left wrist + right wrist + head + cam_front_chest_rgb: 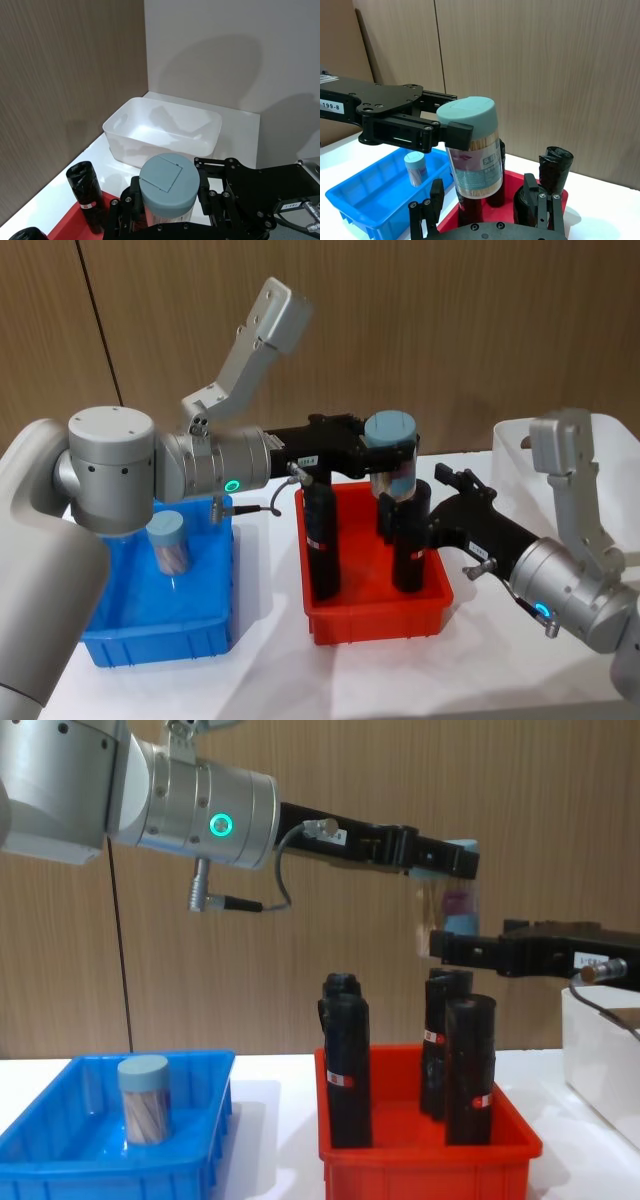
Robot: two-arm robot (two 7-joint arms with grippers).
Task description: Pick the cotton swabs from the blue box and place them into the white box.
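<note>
One jar of cotton swabs point(391, 458) hangs upright above the red bin point(375, 625), long axis vertical, pale lid up. The left gripper point(388, 443) is clamped on its lid end. The right gripper point(483, 186) has its fingers spread apart just beneath the jar, above the red bin's black rolls point(322, 540). A second jar point(166, 542) stands upright in the blue box point(150, 637), left of the red bin. The white box point(512, 440) sits to the red bin's right.

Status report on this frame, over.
Left gripper shut on clear blue-lidded cotton swab jar above red plastic bin. Right gripper open beside it. Second jar upright in blue plastic bin. Tall black rolls stand below.
</note>
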